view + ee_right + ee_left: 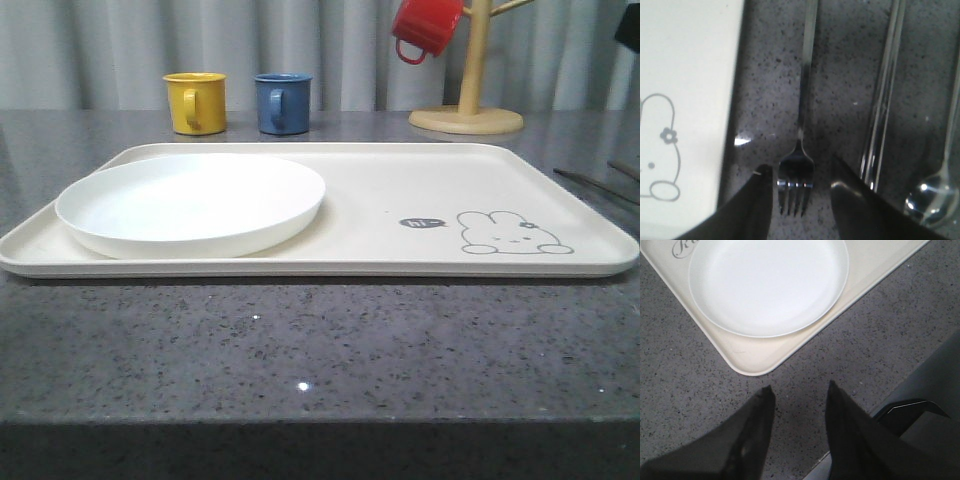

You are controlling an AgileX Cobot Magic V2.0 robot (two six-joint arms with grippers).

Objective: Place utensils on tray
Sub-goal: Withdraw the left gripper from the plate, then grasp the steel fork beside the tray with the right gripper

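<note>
- the fork (799,150), chopsticks (882,100) and spoon (935,192) are laid on the countertop (320,350), just off the right edge of the tray (420,185).
- the right gripper (799,175) is held open, its fingers either side of the fork's tines; contact seems absent, though blur hinders judgement.
- the left gripper (799,392) is spread open over bare countertop near a tray corner.
- a white plate (190,205) is carried at the tray's left end.

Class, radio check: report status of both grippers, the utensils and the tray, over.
Left gripper open over bare counter. Right gripper open, straddling the fork. Chopsticks, spoon on counter, off the tray. White plate occupies tray's left.
</note>
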